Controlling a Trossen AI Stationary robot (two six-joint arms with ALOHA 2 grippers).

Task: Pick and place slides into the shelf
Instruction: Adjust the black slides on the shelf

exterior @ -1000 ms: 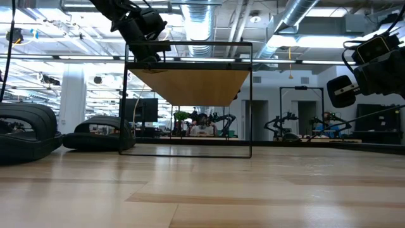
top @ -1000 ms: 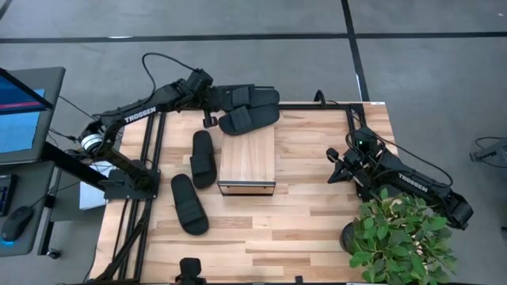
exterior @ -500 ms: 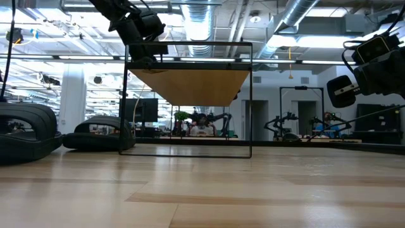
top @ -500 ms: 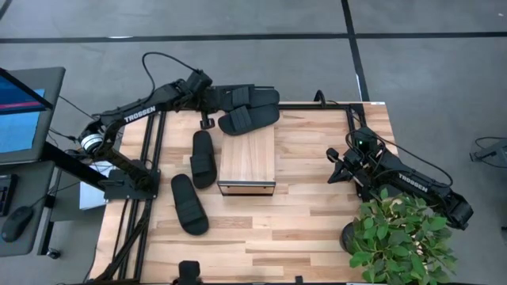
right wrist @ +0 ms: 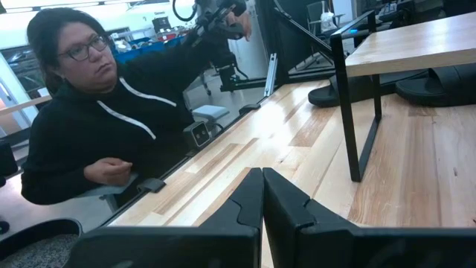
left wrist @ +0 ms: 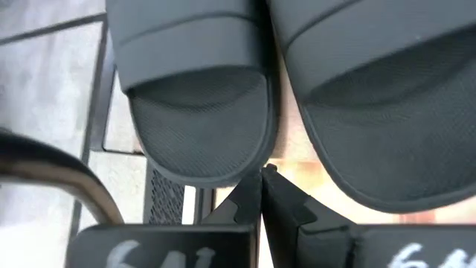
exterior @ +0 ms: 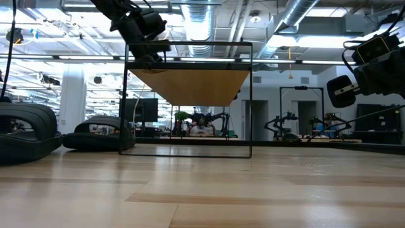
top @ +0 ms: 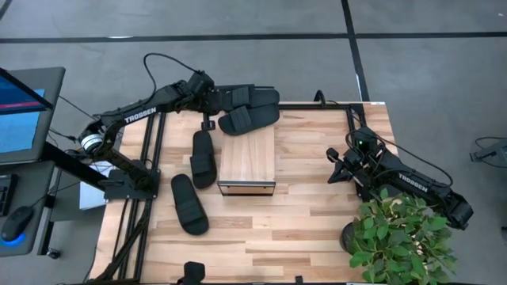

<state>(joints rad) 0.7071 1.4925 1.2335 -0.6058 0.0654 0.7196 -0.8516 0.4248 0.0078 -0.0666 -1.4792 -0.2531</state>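
Four black slides show in the high view. Two lie side by side on top of the shelf, at its far end. Two more lie left of the shelf (top: 203, 158) (top: 188, 204). The light-wood shelf (top: 246, 158) stands at the table's middle on its dark frame. My left gripper (top: 208, 104) is shut and hangs at the left ends of the two far slides (left wrist: 197, 89) (left wrist: 387, 97), its tips (left wrist: 262, 173) at the gap between them. My right gripper (top: 337, 170), also shut (right wrist: 262, 175), waits over the table's right side. My left gripper slants down from the table's left at the rounded ends of the two far slides. Its shut fingertips (left wrist: 253, 186) stand right at the rim of the farther slide's end (left wrist: 256, 152). I cannot tell whether they touch it.
A potted plant (top: 400, 237) fills the table's near right corner. A person (right wrist: 82, 134) sits beyond the table's near side, near a monitor (top: 20, 111). Bare wood lies between the shelf and my right arm (top: 305, 170). The shelf's open frame (exterior: 190, 98) shows in the low view.
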